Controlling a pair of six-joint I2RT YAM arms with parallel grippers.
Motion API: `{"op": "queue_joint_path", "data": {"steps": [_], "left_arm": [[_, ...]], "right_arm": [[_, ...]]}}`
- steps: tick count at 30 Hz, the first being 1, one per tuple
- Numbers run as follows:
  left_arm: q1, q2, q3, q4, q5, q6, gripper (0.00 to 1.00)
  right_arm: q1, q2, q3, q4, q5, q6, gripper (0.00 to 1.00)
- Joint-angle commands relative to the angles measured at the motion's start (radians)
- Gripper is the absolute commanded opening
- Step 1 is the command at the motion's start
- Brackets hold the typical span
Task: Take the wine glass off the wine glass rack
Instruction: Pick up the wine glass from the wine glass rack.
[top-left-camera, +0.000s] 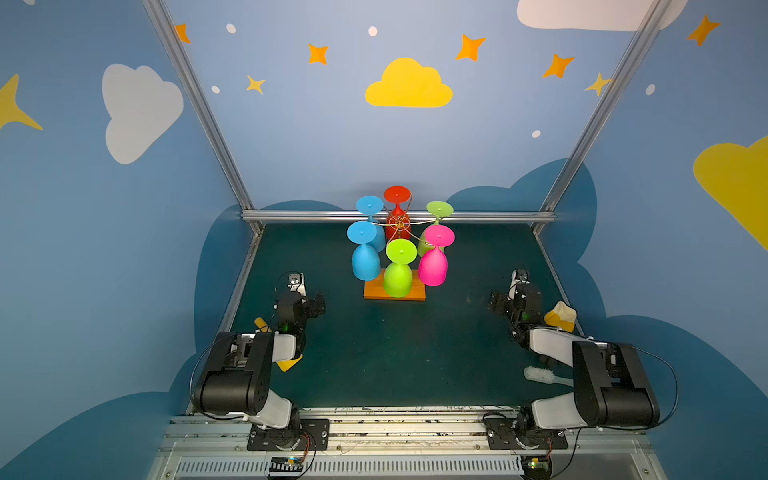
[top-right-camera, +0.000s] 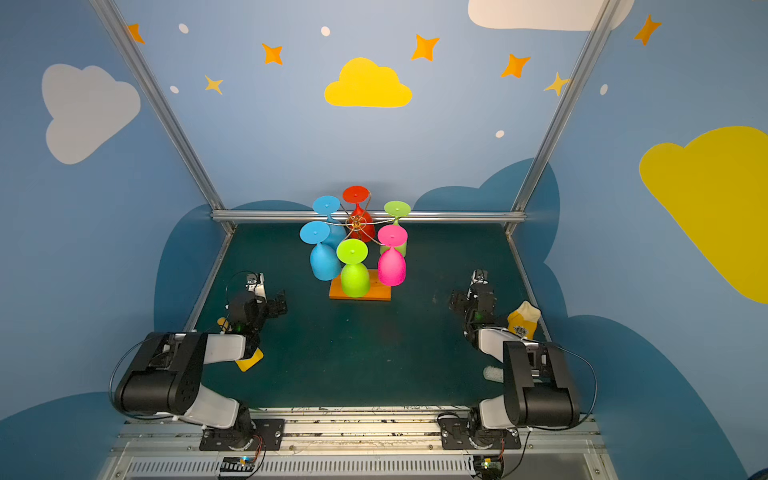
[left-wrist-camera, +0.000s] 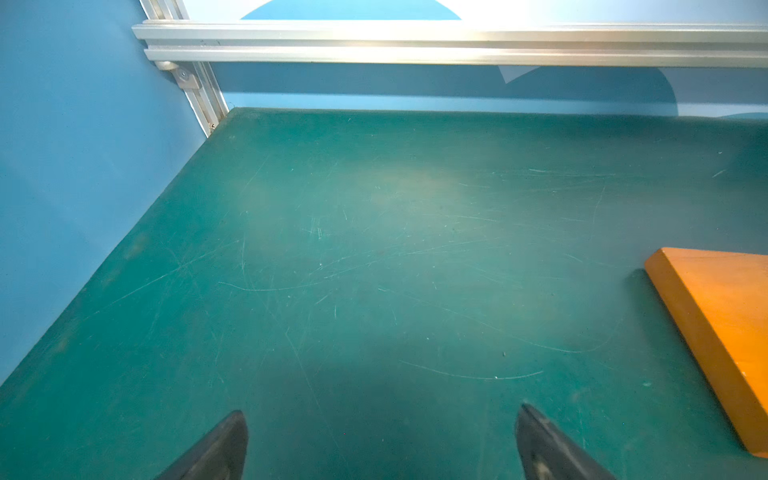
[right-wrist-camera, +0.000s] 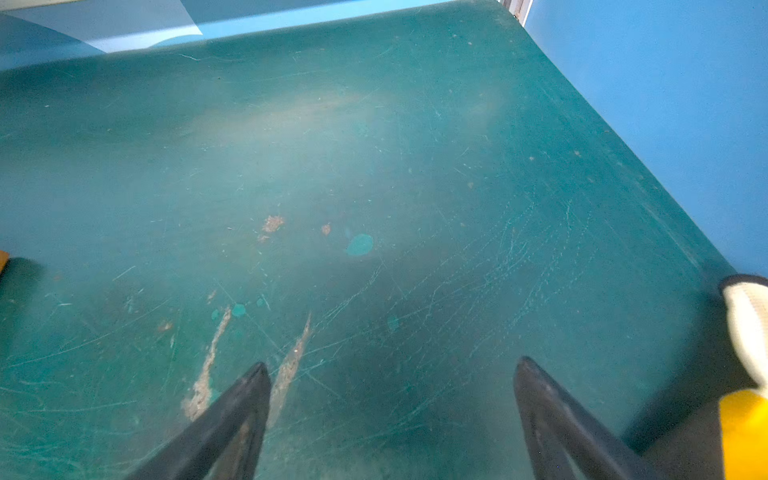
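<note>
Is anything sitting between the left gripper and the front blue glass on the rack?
Nothing visible. Only bare green mat lies between the open left gripper and the front blue glass hanging on the wine glass rack.

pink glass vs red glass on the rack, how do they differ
Colour: the pink glass is magenta, the red glass orange-red.
Place: the pink glass hangs at the near right of the rack, the red glass at its far side.
View: the pink glass's bowl shows whole; the red glass's bowl is partly behind the rack's wires.
Both hang upside down, foot up.
</note>
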Motion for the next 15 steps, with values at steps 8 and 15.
{"op": "queue_joint_path", "data": {"steps": [8,15], "left_arm": [[0.005,-0.005,0.018,-0.007,0.006,0.002,0.99],[0.006,-0.005,0.018,-0.007,0.008,0.001,0.99]], "right_arm": [[-0.001,0.01,0.028,-0.01,-0.008,0.007,0.9],[-0.001,0.008,0.027,-0.01,-0.009,0.006,0.9]]}}
